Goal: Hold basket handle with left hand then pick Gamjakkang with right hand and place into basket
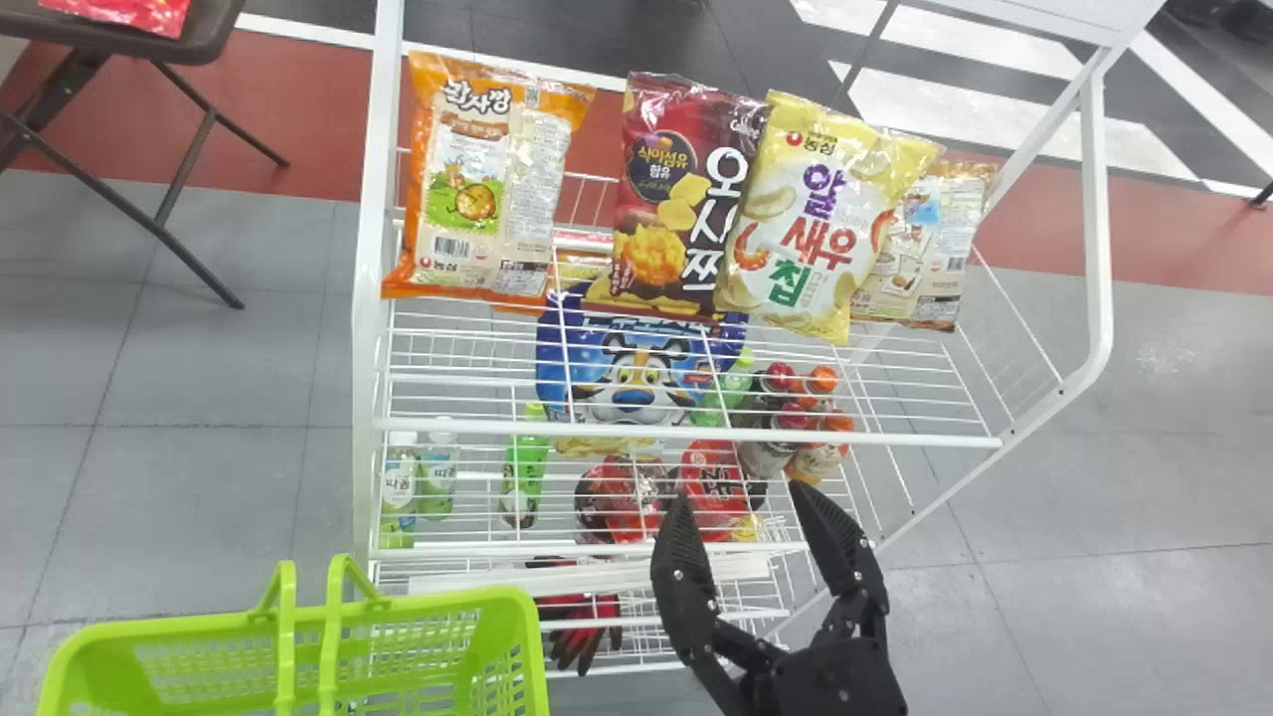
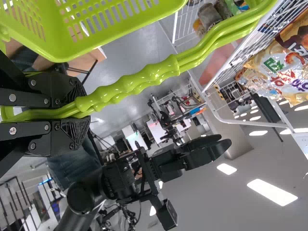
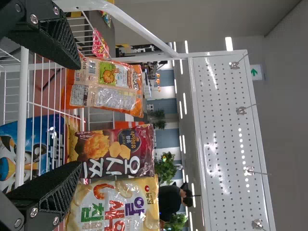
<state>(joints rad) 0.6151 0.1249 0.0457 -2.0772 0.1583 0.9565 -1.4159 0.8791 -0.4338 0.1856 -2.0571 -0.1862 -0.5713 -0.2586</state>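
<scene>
a dark table (image 1: 204, 30) stands far left, bearing one red packet (image 1: 124, 12). near left is one green basket (image 1: 443, 609); the left wrist view shows the left gripper (image 2: 86, 113) pinching its two handles (image 2: 139, 81) together. next comes the white rack (image 1: 370, 249). on its upper shelf, at the left end, gamjakkang (image 1: 477, 199) leans upright, an orange bag with readable lettering, a potato cartoon and a barcode. below are two clear bottles with labels and one green bottle (image 1: 524, 467). then comes one maroon bag (image 1: 661, 199), boldly lettered. nearer, the right gripper (image 1: 741, 497) has its fingers spread, nothing between them, well apart from gamjakkang. farther right are one yellow bag (image 1: 820, 224), its print in purple, red and green, and another orange bag (image 1: 930, 239). the right wrist view shows a white perforated panel (image 3: 226, 120) with four hooks.
</scene>
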